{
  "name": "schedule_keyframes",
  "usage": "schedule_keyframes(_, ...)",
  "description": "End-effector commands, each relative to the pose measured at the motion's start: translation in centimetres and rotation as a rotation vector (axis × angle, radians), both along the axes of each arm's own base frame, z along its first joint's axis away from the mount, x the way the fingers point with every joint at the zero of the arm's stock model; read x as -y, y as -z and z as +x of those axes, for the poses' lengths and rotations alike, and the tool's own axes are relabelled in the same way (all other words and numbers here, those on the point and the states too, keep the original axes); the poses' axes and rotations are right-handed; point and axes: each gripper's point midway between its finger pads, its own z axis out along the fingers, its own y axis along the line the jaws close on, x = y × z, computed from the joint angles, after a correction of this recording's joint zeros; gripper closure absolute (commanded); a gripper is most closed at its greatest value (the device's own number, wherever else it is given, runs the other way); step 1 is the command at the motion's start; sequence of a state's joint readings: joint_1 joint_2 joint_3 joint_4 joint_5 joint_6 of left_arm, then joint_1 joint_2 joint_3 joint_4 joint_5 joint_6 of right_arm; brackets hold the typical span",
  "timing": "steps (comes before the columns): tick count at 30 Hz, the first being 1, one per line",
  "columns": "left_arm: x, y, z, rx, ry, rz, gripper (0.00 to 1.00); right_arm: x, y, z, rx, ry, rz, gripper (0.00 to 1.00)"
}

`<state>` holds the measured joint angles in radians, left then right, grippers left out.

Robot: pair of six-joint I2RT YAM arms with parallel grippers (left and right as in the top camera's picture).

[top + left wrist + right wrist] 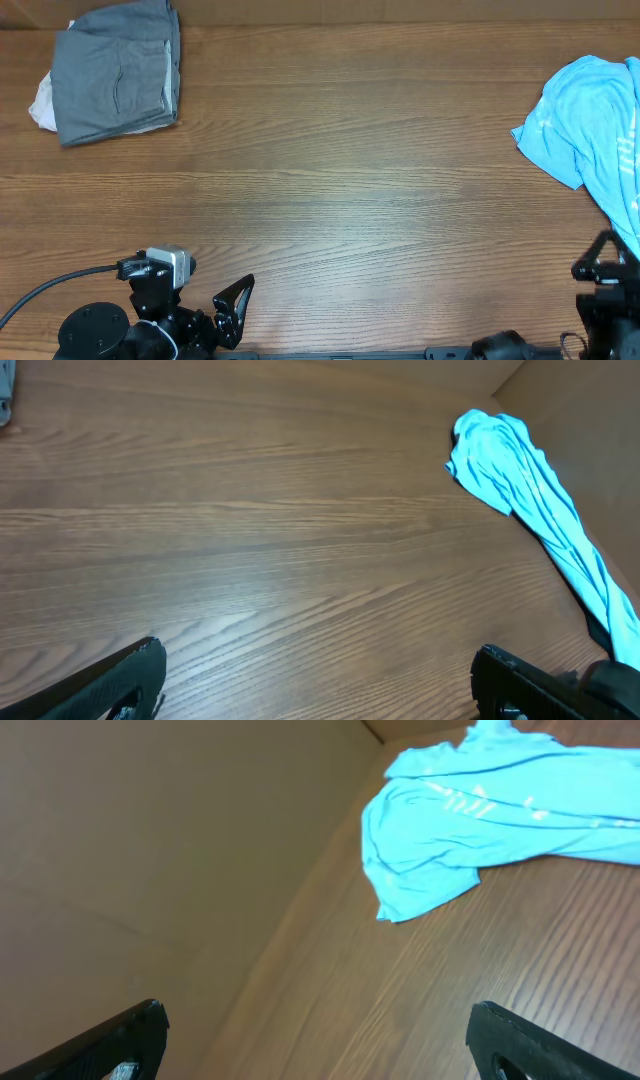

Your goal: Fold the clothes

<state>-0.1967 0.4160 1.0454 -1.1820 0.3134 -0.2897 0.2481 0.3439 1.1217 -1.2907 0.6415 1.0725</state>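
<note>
Folded mid-grey shorts point(115, 72) lie at the table's far left corner, on top of a pale garment whose edge point(42, 103) sticks out at the left. A crumpled light-blue T-shirt point(598, 130) lies at the right edge; it also shows in the left wrist view point(530, 490) and the right wrist view point(480, 820). My left gripper point(235, 300) is open and empty at the near left edge, its fingers wide apart point(315, 680). My right gripper point(605, 262) is open and empty at the near right, just below the T-shirt, fingers wide apart point(315, 1035).
The wooden table point(330, 180) spans the view. A brown cardboard wall point(150, 850) stands along the right side beside the T-shirt. A black cable point(60, 282) runs to the camera on the left arm's wrist.
</note>
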Motion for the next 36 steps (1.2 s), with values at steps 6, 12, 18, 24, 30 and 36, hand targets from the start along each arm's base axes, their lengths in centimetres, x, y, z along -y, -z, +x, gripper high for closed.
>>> schedule_keyframes(6,-0.1,0.2,0.0,-0.006,-0.01,-0.005,0.0,-2.8,5.2,4.8,0.008,-0.145,-0.037,0.0)
schedule_keyframes(12,-0.1,0.2,0.0,-0.006,-0.01,-0.005,0.0,-6.2,6.2,8.5,0.123,-0.381,-0.188,0.0)
schedule_keyframes(18,-0.1,0.2,0.0,-0.006,-0.01,-0.005,0.0,-6.7,8.7,10.6,0.211,-0.408,-0.21,0.0)
schedule_keyframes(24,-0.1,0.2,0.0,-0.006,-0.01,-0.005,0.0,-7.3,9.6,11.8,0.348,-0.436,-0.273,0.0)
schedule_keyframes(30,-0.1,0.2,0.0,-0.006,-0.01,-0.005,0.0,-8.4,10.0,12.1,0.397,-0.505,-0.424,0.0)
schedule_keyframes(36,-0.1,0.2,0.0,-0.006,-0.01,-0.005,0.0,-7.9,11.4,12.4,0.352,-0.501,-0.494,0.0)
